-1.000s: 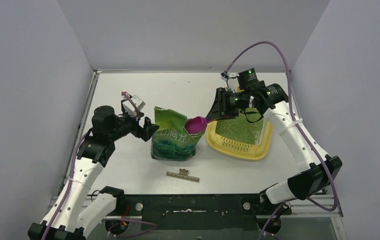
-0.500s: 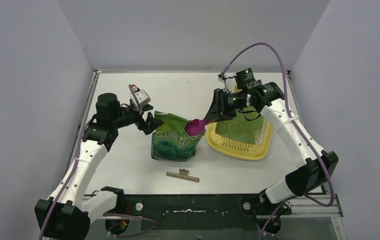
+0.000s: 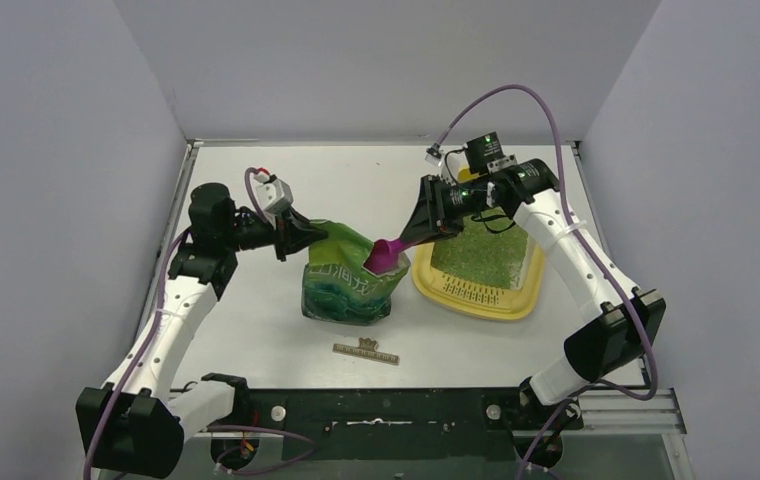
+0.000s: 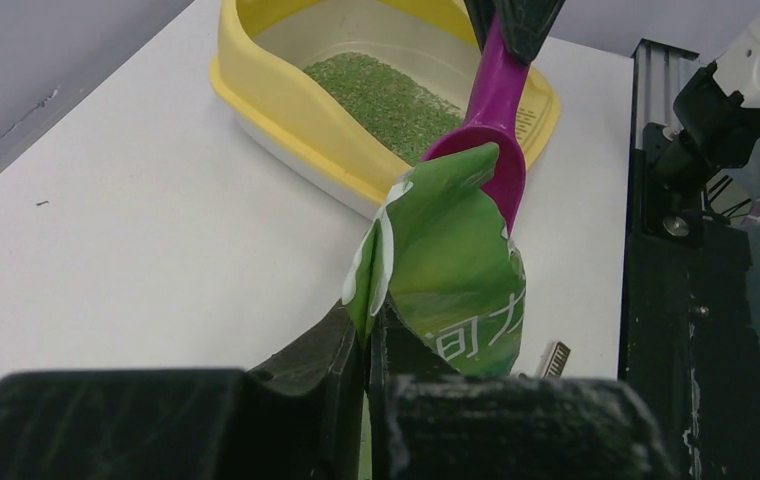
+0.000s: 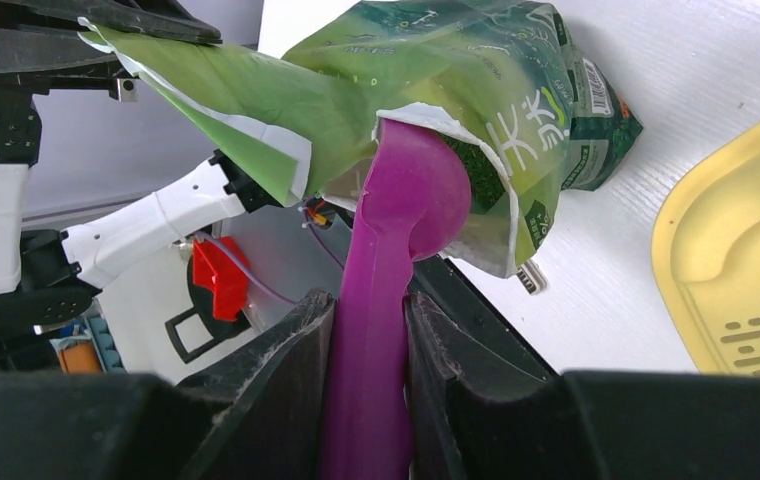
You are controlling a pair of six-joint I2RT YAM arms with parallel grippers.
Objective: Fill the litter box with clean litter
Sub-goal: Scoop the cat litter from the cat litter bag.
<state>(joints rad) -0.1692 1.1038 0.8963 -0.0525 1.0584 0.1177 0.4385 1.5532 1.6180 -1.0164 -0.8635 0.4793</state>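
Note:
The pale yellow litter box (image 3: 434,285) sits right of centre, with light-green clean litter (image 3: 483,257) spread over its floor; the left wrist view shows the litter box (image 4: 286,110) and clean litter (image 4: 386,95) too. A glossy green bag (image 3: 344,288) stands just left of the box. My left gripper (image 3: 306,236) is shut on the bag's left top edge (image 4: 381,255), holding the mouth open. My right gripper (image 5: 368,310) is shut on the handle of a magenta scoop (image 5: 411,205). The scoop's bowl (image 3: 384,256) dips into the bag's mouth.
A small comb-like strip (image 3: 366,350) lies on the table in front of the bag. The black base rail (image 3: 386,410) runs along the near edge. Grey walls close in the table on the left, back and right.
My left gripper moved right to the bag's top edge and shut on it. My right gripper moved the scoop slightly left, keeping its bowl at the bag's mouth.

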